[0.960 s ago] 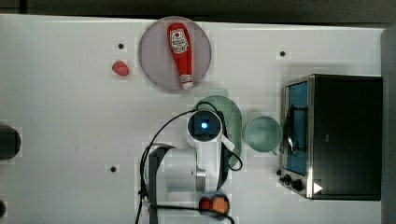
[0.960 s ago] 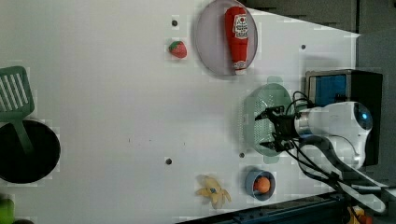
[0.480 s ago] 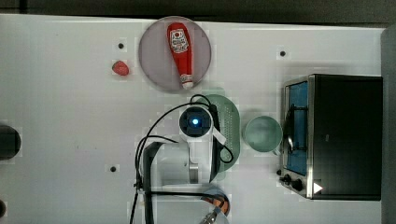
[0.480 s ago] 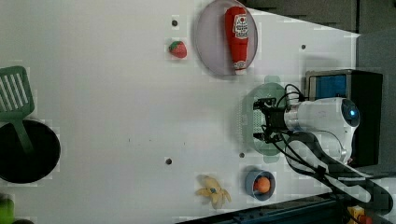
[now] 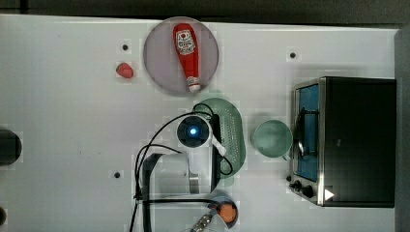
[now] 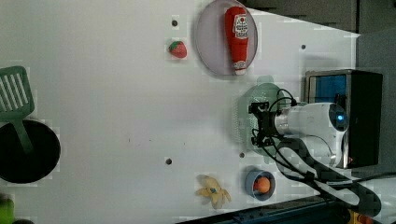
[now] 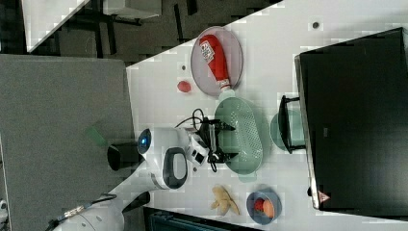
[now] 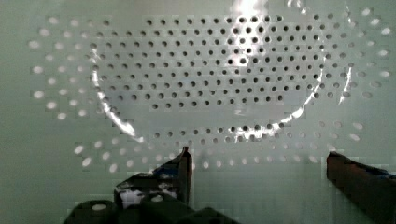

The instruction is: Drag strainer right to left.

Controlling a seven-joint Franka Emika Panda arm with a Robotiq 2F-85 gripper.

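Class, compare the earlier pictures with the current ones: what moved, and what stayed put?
The gripper has moved toward the top view's left, across the strainer, and now sits over its left part, fingers open and holding nothing. The strainer has moved a little to the left; the cup, ketchup bottle, plate and oven stayed put.

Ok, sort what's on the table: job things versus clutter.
Job: strainer; gripper, open over it.

Clutter: ketchup bottle on plate; strawberry; cup; oven; banana; bowl holding an orange; spatula; pan.
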